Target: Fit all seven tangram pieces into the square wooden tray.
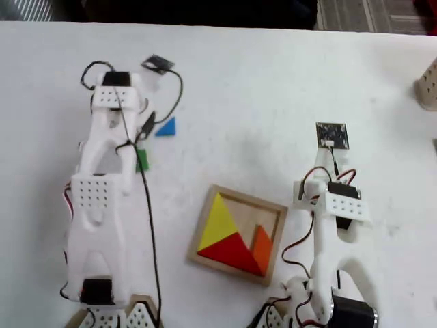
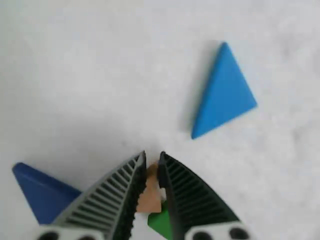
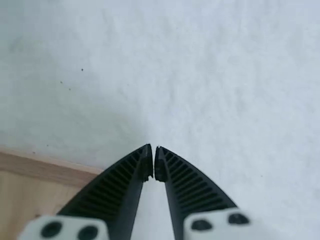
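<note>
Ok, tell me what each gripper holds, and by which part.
Left gripper is almost shut; whether it holds the tan piece, and by which part, cannot be told. Right gripper is shut, holding nothing.

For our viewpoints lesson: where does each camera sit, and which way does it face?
High view: fixed overhead, looking down on the left arm, right arm and wooden tray.
Left wrist view: on the left wrist, facing down past the left gripper, almost shut at a tan piece.
Right wrist view: on the right wrist, facing down past the shut right gripper.
Shared: high and left wrist views both show the blue triangle.
</note>
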You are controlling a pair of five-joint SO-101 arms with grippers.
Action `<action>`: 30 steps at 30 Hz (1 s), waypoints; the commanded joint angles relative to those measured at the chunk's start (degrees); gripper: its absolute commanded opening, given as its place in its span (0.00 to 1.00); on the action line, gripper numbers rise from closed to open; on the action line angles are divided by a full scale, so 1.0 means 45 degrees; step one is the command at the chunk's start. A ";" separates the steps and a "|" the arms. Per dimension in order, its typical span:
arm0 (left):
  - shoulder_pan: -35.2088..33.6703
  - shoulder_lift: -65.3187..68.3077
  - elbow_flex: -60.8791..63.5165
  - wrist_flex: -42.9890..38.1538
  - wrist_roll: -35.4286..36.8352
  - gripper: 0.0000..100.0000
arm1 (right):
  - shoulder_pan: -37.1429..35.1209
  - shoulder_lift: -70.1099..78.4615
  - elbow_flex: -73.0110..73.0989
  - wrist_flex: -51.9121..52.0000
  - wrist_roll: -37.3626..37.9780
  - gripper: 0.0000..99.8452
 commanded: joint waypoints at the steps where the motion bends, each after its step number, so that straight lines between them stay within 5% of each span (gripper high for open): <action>1: 0.0400 -0.0264 -0.1426 0.1778 0.0078 0.05 | -0.0225 -0.0283 -0.0156 -0.0166 0.0137 0.02; 11: -0.0010 -0.0733 -0.1758 0.2188 0.0059 0.11 | -0.0225 -0.0283 -0.0156 -0.0166 0.0137 0.02; 19: 0.0010 -0.2999 0.1250 0.2051 0.0000 0.12 | -0.0479 -0.0283 -0.0156 -0.0166 0.0137 0.02; 30: -0.0420 -0.4796 0.5158 -0.1250 -0.1055 0.12 | -0.0479 -0.0283 -0.0156 -0.0166 0.0137 0.02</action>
